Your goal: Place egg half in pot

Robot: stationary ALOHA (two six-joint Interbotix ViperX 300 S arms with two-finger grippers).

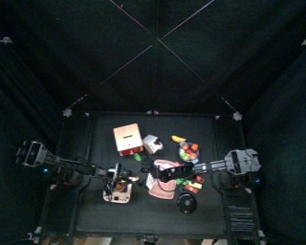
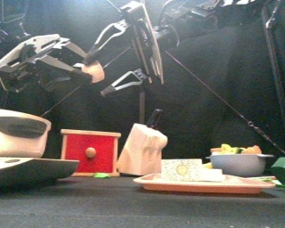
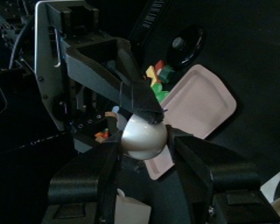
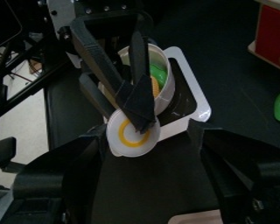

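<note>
My left gripper (image 3: 145, 149) is shut on the egg half (image 3: 143, 136), which is white with a yellow yolk (image 4: 136, 136). It holds the egg in the air above the table's left middle (image 1: 127, 176). My right gripper (image 4: 145, 159) is open, its jaws spread on either side of the egg half without gripping it. In the front view the left gripper (image 2: 83, 62) holds the egg half (image 2: 95, 70) high up, with the right gripper's fingers (image 2: 128, 81) spread beside it. The white pot (image 4: 166, 74) stands on a white toy stove just below and holds something green. The pot also shows in the front view (image 2: 17, 134).
A pink tray (image 1: 163, 188) lies right of the pot. A red box (image 1: 127, 140), a white knife block (image 1: 153, 144) and a bowl of toy food (image 1: 189, 151) stand behind. A black lid (image 1: 187, 203) lies at the front.
</note>
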